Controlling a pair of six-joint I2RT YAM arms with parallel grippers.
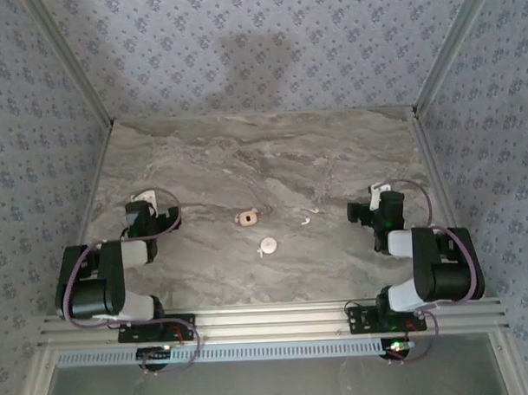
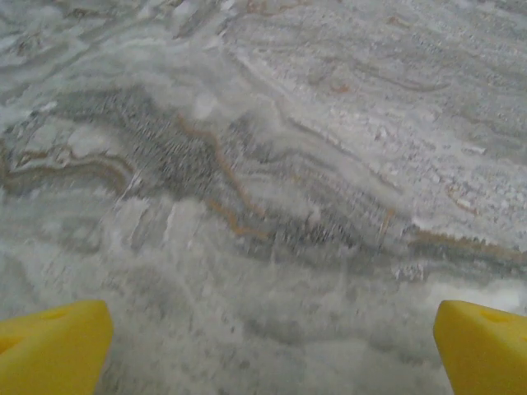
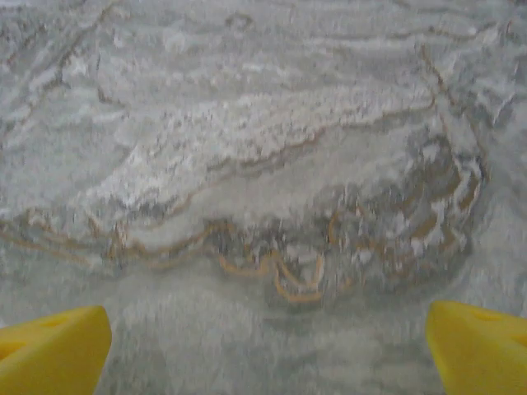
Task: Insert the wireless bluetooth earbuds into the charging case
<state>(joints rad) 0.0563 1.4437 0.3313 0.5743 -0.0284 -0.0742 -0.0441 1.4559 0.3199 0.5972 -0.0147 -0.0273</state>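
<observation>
Near the middle of the grey veined marble tabletop we found the small tan rounded plastic charging case, its dark hollow facing up. To its right, apart from it, lay the two tiny white curved plastic earbuds. Neither thing was in a claw, so we judged the task to be at its first step, reaching for an earbud.

The left gripper and the right gripper each hung over bare marble with yellow fingertips spread wide, holding nothing. They stood well apart from the case, one on either side. The next move, we thought, called for the right arm, the nearer one, to swing left and pinch one earbud finely.

The earbuds were too small for us to tell how they lay or whether they touched. We could not identify a pale round piece just nearer than the case.
</observation>
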